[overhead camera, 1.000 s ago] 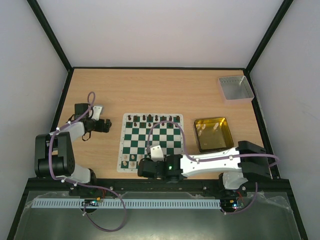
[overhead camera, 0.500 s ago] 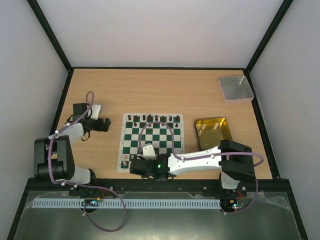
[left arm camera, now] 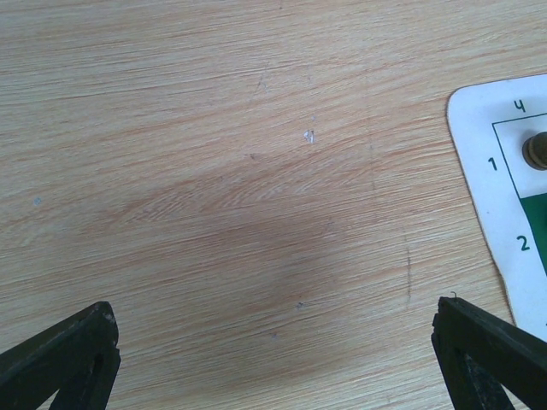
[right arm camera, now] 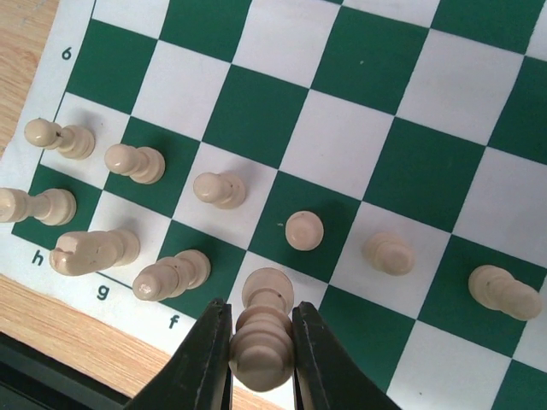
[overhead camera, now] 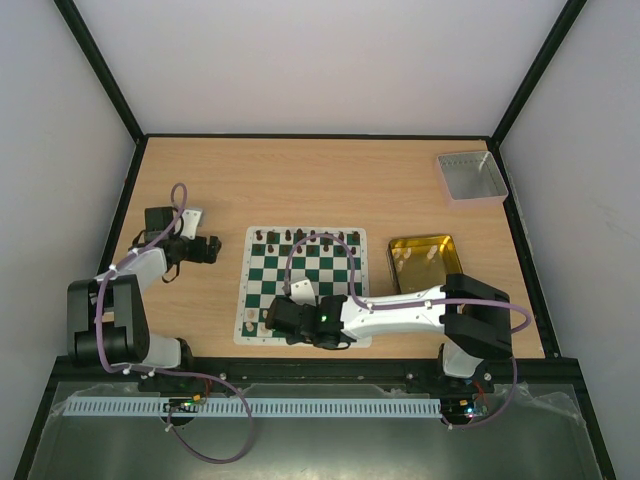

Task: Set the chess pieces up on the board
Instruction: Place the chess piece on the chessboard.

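Observation:
The green and white board (overhead camera: 304, 284) lies mid-table. Dark pieces (overhead camera: 305, 236) line its far row. Cream pieces (right arm camera: 220, 189) stand in its near rows. My right gripper (right arm camera: 261, 359) is shut on a tall cream piece (right arm camera: 265, 329) whose base rests on a white square of the nearest row, by the letter f. In the top view the right gripper (overhead camera: 275, 318) is over the board's near left part. My left gripper (overhead camera: 212, 249) is open and empty, low over bare wood left of the board; its fingertips (left arm camera: 77, 342) show at the frame's bottom corners.
A gold tin (overhead camera: 427, 268) with a few cream pieces sits right of the board. A grey square tray (overhead camera: 470, 176) stands at the far right. The board's corner with a dark piece (left arm camera: 537, 152) shows at the left wrist view's right edge.
My right arm has swung left and forward over the board's near left part, carrying the cream piece down onto the nearest row. The left arm has barely moved.

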Tool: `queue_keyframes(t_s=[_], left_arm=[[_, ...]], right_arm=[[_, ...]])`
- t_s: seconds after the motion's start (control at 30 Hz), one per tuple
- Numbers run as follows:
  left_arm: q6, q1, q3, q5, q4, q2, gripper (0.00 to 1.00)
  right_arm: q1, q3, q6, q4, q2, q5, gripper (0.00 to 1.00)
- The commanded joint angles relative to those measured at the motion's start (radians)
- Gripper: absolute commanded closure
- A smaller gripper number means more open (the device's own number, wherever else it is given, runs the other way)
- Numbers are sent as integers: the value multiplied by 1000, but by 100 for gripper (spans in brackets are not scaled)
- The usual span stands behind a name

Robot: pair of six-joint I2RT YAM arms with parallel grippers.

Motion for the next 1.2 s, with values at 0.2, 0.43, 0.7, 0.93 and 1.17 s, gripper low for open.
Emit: queue_keyframes(t_s=[0.2,0.43,0.7,0.93,1.17], left_arm=[[11,5,0,18,2,4,1],[10,4,1,18,1,5,1],[10,5,0,17,2,5,1],[10,4,1,17,1,3,1],[10,5,-2,17,2,1,1]], right_arm=[[-4,-32,-7,4,-7,-32,85],[-4,-37,-11,5,6,-39,85],[-4,-27,-19,15,40,-47,85],[-4,-23,-17,27,59,-49,84],[-4,-22,-15,37,66,-49,84]])
